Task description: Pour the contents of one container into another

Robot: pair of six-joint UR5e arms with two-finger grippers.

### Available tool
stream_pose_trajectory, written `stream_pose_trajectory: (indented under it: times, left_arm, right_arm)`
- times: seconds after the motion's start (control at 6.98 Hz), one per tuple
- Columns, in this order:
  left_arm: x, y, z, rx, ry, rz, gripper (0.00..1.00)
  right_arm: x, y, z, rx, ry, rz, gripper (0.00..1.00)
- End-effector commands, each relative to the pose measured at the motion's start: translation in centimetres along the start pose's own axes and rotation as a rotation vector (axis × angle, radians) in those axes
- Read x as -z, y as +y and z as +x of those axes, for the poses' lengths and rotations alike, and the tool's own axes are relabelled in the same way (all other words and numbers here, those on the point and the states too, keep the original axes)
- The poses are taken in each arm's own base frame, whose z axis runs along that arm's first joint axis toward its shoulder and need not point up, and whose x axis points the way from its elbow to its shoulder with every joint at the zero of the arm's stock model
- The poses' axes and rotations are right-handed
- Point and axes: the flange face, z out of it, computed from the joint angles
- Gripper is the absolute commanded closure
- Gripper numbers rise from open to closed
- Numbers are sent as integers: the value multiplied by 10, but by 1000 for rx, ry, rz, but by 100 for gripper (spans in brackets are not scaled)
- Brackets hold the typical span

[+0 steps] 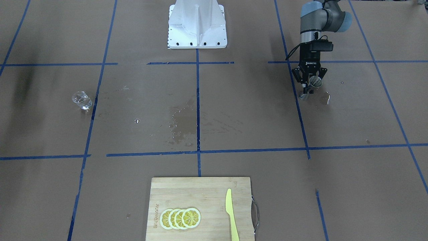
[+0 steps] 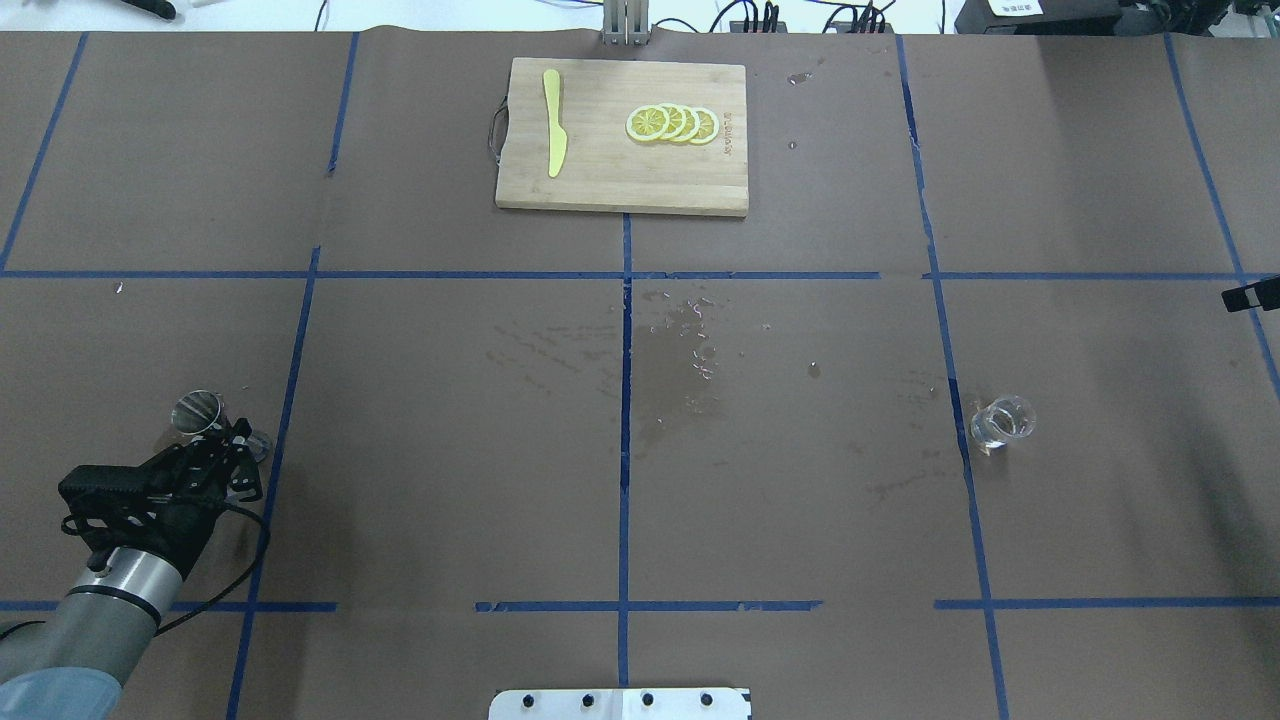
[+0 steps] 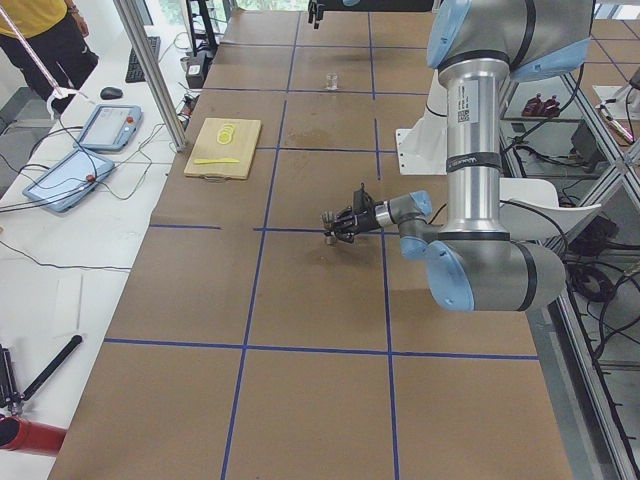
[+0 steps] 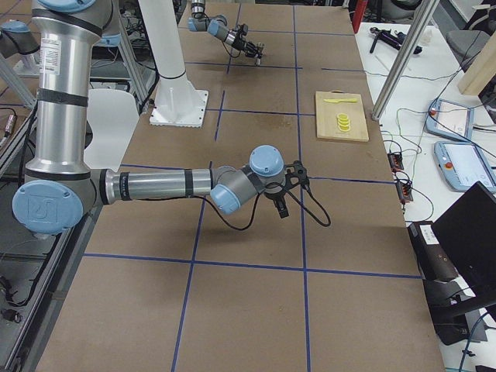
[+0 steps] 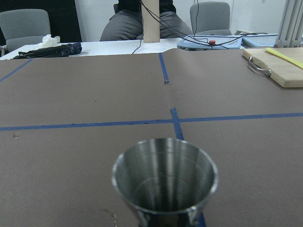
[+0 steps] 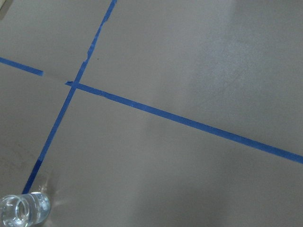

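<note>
Jigger [image 1: 314,81] sits gripped in left end effector [image 1: 308,89].

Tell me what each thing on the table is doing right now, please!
steel jigger: held in the left gripper, mouth up, looks empty.
left gripper: shut on the steel jigger.
glass cup: standing alone on the table, untouched.
right gripper: wide open.
yellow knife: lying flat on the cutting board.
lemon slices: fanned and overlapping on the cutting board.
table: wet in the middle.
</note>
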Motion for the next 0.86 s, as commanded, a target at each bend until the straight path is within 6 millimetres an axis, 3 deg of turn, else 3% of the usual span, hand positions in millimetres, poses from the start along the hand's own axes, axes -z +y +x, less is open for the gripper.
stream_pose_trajectory:
  times: [0.0, 0.29, 0.72]
  left_arm:
    - [0, -5, 1, 17, 7, 8, 100]
    - [-2, -14, 0, 51, 12, 30, 100]
    - [-6, -46, -5, 147, 21, 165, 100]
  right_arm:
    - [0, 0, 1, -1, 1, -1, 0]
    - [-1, 1, 2, -4, 2, -4, 0]
    - [-3, 1, 3, -6, 3, -6, 0]
